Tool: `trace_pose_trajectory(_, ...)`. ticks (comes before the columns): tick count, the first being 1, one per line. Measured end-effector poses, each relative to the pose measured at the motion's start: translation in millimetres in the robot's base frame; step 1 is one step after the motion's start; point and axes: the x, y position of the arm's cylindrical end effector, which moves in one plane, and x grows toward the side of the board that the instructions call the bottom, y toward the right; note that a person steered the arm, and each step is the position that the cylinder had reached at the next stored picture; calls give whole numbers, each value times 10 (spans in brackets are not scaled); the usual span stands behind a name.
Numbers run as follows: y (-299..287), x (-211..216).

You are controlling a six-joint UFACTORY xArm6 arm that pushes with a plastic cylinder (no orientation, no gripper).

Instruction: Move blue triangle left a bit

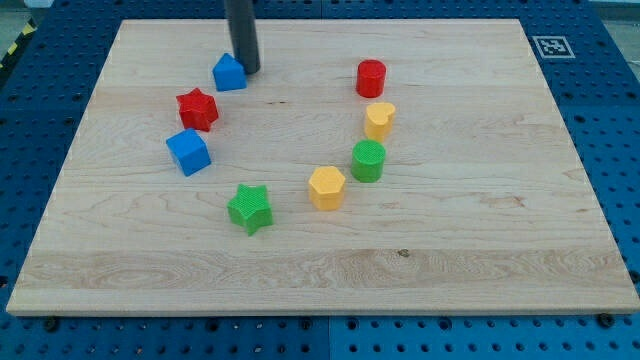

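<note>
The blue triangle (pixel 229 72) lies on the wooden board (pixel 320 250) near the view's top left. My tip (pixel 247 70) stands right against the triangle's right side, touching or nearly touching it. The dark rod rises from there out of the view's top. A red star (pixel 197 108) lies just below and left of the triangle. A blue cube (pixel 188 152) lies below the star.
A green star (pixel 249 208) lies lower in the middle. A yellow hexagon (pixel 327 187), a green cylinder (pixel 368 160), a yellow heart-like block (pixel 379 120) and a red cylinder (pixel 371 77) curve up on the right. A marker tag (pixel 551 45) sits at the top right corner.
</note>
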Motion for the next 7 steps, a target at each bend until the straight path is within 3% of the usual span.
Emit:
trace_pose_trajectory(1,-146,0)
trace_pose_trajectory(4,256,288)
trace_pose_trajectory(7,-372,289)
